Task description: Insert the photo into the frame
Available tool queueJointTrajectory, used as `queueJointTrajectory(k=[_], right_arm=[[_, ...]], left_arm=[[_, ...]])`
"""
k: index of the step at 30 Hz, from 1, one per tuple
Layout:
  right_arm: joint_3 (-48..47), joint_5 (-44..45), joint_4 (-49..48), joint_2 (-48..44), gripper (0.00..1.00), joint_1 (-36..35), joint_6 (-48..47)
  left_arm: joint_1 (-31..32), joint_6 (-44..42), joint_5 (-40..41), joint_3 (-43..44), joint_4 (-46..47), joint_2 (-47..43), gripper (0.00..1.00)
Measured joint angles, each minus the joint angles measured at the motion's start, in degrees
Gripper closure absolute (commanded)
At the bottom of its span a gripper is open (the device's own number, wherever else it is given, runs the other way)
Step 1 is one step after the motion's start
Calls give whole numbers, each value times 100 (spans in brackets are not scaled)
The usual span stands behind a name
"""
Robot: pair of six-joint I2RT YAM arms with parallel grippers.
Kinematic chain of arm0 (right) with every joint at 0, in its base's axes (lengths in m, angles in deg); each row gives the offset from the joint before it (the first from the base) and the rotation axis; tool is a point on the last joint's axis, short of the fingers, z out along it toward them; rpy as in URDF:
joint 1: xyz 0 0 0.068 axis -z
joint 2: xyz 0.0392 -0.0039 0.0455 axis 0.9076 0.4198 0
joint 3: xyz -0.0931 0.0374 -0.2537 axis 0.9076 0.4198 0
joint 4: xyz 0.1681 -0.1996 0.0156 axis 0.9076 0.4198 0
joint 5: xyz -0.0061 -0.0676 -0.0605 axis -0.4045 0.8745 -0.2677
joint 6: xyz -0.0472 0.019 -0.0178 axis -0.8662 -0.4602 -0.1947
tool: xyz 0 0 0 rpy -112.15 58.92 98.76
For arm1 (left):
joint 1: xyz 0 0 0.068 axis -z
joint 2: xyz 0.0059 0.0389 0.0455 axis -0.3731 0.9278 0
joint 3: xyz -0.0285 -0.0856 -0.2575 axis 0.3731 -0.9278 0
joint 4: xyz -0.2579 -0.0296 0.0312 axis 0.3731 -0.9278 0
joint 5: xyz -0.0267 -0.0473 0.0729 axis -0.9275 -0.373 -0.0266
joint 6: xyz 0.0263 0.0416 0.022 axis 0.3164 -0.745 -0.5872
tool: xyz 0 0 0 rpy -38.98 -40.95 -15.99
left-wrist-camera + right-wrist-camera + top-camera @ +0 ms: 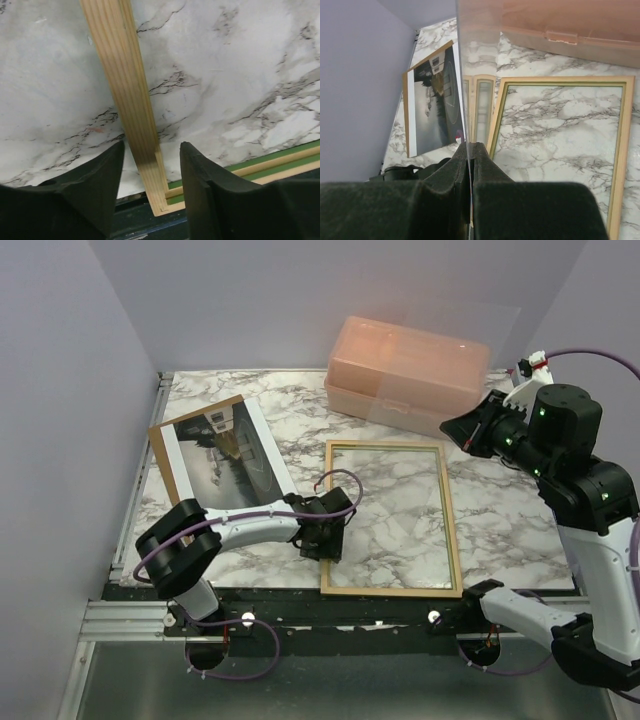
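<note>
The frame (327, 510) lies flat on the marble table with its pale wood back up; green shows on its inner edge. My left gripper (322, 545) is open, with its jaws on either side of the frame's left rail (125, 85) near the near-left corner. The photo (225, 455) lies face up at the left on the brown backing panel (160, 455). My right gripper (455, 430) is raised at the right and shut on the edge of a clear pane (430, 350). In the right wrist view the pane (477, 50) stands edge-on between the closed fingers (450, 170), above the photo (432, 115) and the frame (565, 80).
A peach plastic box (405, 380) stands at the back of the table behind the frame, partly behind the held pane. It also shows in the right wrist view (570, 25). A metal rail (135, 510) runs along the table's left edge. Grey walls close in the left and back.
</note>
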Motion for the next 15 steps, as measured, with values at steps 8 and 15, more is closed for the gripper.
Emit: queueJointTrajectory(k=[8,15], right_arm=[[46,17,122,-48,100,0,2],[302,-63,111,-39,100,0,4]], left_arm=[[149,267,352,48,-85,219,84],[136,507,446,4,-122,162,100]])
